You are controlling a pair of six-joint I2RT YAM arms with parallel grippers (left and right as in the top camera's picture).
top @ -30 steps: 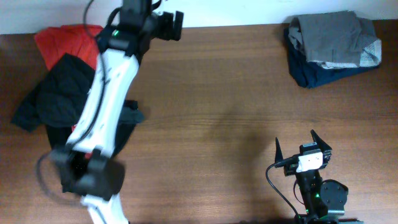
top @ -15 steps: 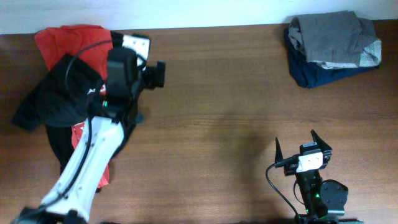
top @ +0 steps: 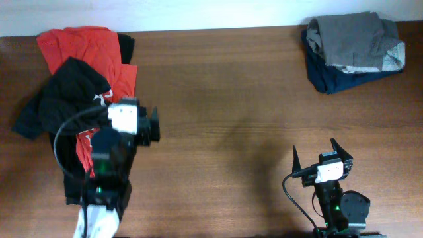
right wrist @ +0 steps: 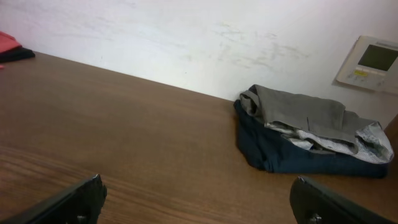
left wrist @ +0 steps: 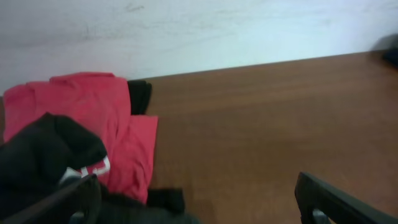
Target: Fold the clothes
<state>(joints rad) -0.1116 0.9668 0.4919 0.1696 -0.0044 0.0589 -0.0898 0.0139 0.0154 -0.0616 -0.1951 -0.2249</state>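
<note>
A red white-printed shirt (top: 79, 43) and a black shirt (top: 63, 99) lie in a crumpled pile at the table's left. Both show in the left wrist view, the red shirt (left wrist: 81, 112) and the black shirt (left wrist: 43, 155). Wrinkled grey shorts (top: 353, 39) lie at the far right and show in the right wrist view (right wrist: 298, 109). My left gripper (top: 125, 125) is open and empty over the pile's right edge (left wrist: 199, 205). My right gripper (top: 318, 155) is open and empty near the front edge (right wrist: 202, 202), far from the shorts.
The grey shorts rest on a folded dark navy garment (top: 330, 79), also in the right wrist view (right wrist: 292, 152). The brown wooden table (top: 231, 99) meets a white wall at the back. A wall panel (right wrist: 373, 59) hangs at the right.
My left arm has drawn back from its stretch over the pile toward the front edge, uncovering the red and black shirts. The right arm has not moved.
</note>
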